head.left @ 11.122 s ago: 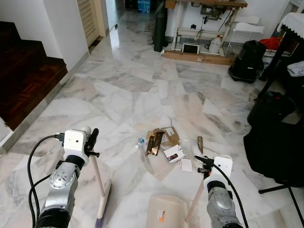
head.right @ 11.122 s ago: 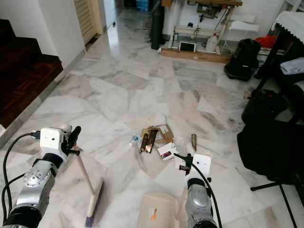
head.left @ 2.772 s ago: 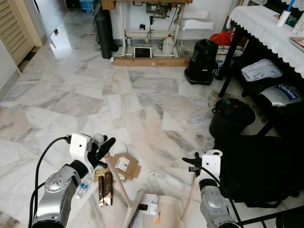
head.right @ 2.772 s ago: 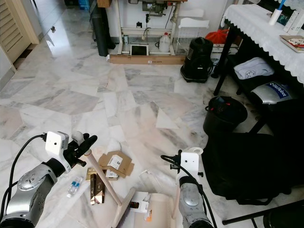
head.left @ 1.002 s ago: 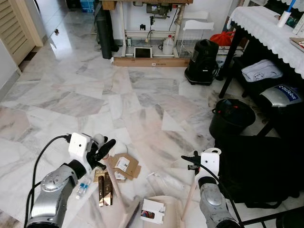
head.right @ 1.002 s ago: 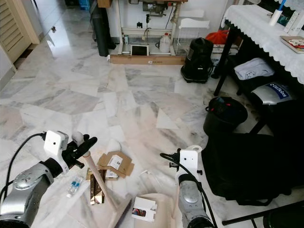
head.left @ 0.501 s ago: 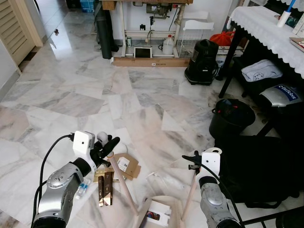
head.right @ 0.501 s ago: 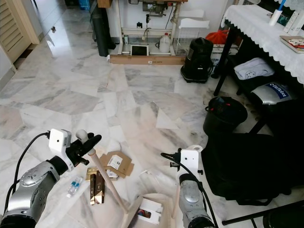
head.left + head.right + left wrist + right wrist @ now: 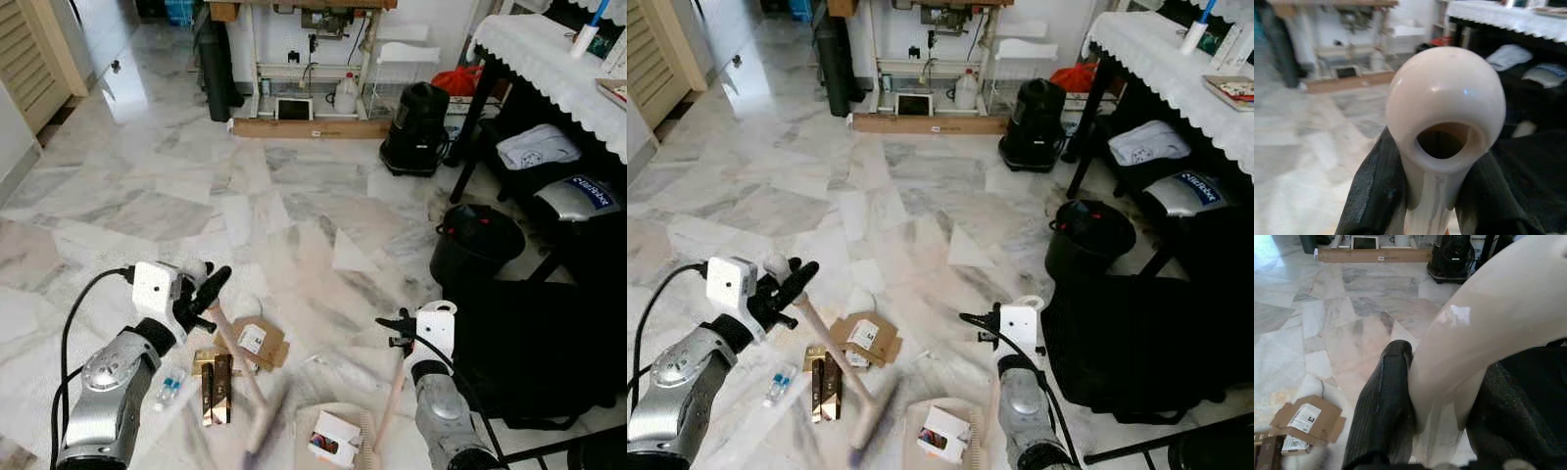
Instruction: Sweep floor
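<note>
My left gripper (image 9: 208,290) is shut on the knob end of a cream broom handle (image 9: 235,354); its black fingers (image 9: 1370,192) clamp the knob (image 9: 1444,103). The blurred broom head (image 9: 263,423) is on the floor just left of the cream dustpan (image 9: 914,419). A small white box (image 9: 333,439) lies in the pan. My right gripper (image 9: 396,331) is shut on the dustpan's upright handle (image 9: 1474,333). Flattened cardboard (image 9: 257,341), gold-brown boxes (image 9: 214,387) and a small bottle (image 9: 168,389) lie on the marble under the broom.
A black bin (image 9: 477,240) and a large black cover (image 9: 534,343) stand close on the right. A black vacuum (image 9: 419,127) sits by a white-clothed table (image 9: 549,64). A sewing table (image 9: 304,54) stands against the back wall. Open marble stretches to the left.
The broom head has drawn back left from the dustpan's mouth and is blurred. The white box now lies further inside the pan. My left gripper shifted left.
</note>
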Controlling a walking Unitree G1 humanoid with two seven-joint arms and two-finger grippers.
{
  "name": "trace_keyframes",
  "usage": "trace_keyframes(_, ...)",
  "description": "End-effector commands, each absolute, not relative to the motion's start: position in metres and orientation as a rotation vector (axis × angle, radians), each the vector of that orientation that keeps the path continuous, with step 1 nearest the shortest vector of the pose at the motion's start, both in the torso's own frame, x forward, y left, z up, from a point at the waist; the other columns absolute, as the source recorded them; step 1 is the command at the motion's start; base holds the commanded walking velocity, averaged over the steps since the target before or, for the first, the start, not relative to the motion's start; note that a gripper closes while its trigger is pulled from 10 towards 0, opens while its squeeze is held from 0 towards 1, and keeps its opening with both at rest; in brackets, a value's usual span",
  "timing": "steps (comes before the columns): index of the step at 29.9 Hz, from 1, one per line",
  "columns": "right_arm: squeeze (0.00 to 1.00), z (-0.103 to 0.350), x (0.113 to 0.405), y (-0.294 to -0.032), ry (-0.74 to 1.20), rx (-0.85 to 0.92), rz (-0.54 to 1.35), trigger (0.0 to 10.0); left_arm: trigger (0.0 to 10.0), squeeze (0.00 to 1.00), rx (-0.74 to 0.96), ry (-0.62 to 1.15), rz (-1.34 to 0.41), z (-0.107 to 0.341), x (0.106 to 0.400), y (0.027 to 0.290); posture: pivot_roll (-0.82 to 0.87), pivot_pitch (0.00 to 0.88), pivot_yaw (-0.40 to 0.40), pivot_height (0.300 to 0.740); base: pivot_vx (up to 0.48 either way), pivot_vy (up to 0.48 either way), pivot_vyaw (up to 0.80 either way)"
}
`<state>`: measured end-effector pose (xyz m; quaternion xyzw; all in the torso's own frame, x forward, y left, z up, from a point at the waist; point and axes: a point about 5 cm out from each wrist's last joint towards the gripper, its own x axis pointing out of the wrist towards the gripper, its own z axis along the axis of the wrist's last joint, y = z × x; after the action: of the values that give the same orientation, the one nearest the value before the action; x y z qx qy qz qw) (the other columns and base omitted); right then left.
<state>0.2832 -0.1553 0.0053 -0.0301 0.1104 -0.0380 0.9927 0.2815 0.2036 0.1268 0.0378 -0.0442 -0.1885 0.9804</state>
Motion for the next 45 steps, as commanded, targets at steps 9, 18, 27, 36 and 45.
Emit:
trace_keyframes(9,0.0,0.008,0.283,-0.169,0.206,-0.018,-0.115,10.0,10.0,0.0,0.129,-0.223,-0.133,0.135,0.278,0.215,0.06,0.0,-0.079,0.74,0.0,0.0,0.0)
trace_keyframes(18,0.0,0.015,0.288,-0.168,0.154,0.016,-0.131,10.0,10.0,0.0,0.112,-0.176,-0.088,0.117,0.287,0.221,0.05,0.0,-0.04,0.74,0.0,0.0,0.0)
trace_keyframes(27,0.0,0.027,0.294,-0.166,0.071,0.059,-0.155,10.0,10.0,0.0,0.107,-0.148,-0.066,0.109,0.301,0.228,0.03,0.0,0.008,0.74,0.0,0.0,0.0)
trace_keyframes(36,0.0,0.043,0.302,-0.169,-0.009,0.07,-0.179,10.0,10.0,0.0,0.08,-0.145,-0.064,0.109,0.316,0.225,0.0,0.0,0.037,0.74,0.0,0.0,0.0)
trace_keyframes(45,0.0,0.06,0.307,-0.178,-0.106,0.069,-0.203,10.0,10.0,0.0,0.063,-0.172,-0.058,0.108,0.323,0.215,-0.02,0.0,0.028,0.74,0.0,0.0,0.0)
